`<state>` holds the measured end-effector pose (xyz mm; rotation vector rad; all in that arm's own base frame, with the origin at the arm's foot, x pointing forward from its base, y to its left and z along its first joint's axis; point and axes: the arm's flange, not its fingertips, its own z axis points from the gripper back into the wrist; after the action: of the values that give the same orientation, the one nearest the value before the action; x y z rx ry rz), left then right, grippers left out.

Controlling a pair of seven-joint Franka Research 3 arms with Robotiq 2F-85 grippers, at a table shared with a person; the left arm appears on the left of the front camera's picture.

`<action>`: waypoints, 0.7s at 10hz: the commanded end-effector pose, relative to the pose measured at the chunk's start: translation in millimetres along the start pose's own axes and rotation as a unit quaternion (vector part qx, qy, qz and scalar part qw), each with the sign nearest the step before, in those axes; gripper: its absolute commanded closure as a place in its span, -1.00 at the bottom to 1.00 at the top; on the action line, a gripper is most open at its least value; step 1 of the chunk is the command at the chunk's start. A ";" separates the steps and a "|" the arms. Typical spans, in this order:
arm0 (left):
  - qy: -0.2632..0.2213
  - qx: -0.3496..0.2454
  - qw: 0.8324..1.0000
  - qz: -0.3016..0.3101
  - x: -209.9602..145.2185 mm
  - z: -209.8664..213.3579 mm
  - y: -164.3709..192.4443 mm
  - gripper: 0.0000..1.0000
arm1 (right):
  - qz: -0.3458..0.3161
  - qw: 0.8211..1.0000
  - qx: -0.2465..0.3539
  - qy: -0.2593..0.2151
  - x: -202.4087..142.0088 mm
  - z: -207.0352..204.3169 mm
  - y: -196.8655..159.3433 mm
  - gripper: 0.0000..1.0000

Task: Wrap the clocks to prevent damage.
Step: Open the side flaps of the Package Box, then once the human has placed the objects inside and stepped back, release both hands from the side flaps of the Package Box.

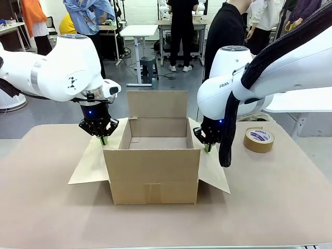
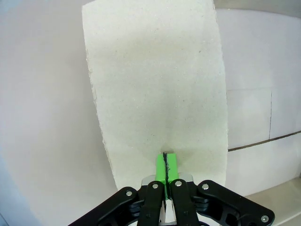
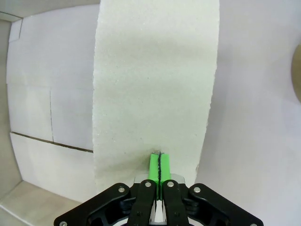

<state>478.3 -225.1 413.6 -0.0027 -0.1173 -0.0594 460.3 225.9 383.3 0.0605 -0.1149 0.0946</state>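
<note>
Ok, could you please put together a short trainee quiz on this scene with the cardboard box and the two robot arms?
1. True or false: the top flaps of the open brown cardboard box are folded shut.
2. Where does the round roll of brown packing tape lie? A) inside the box; B) on the tan table, to the robot's right of the box; C) in a person's hand.
3. Fill in: the left gripper and the right gripper, each at a side flap of the box, both have their green pads ___.

Key: 1 false, the flaps are splayed outward; 2 B; 3 shut.
</note>
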 end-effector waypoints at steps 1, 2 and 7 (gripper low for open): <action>-0.001 0.002 1.000 0.000 0.1 -0.1 0.3 0.99 | 0.003 1.000 -0.004 0.003 -0.7 -2.2 -0.2 0.98; -0.001 0.002 1.000 0.000 0.1 -0.1 0.3 0.99 | 0.003 1.000 -0.004 0.003 -0.7 -2.2 -0.2 0.98; -0.001 0.002 1.000 0.000 0.1 -0.1 0.3 0.99 | 0.003 1.000 -0.004 0.003 -0.7 -2.2 -0.2 0.98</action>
<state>478.3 -225.2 413.6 -0.0024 -0.1174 -0.0599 460.5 225.1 383.1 0.0597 -0.1132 0.0934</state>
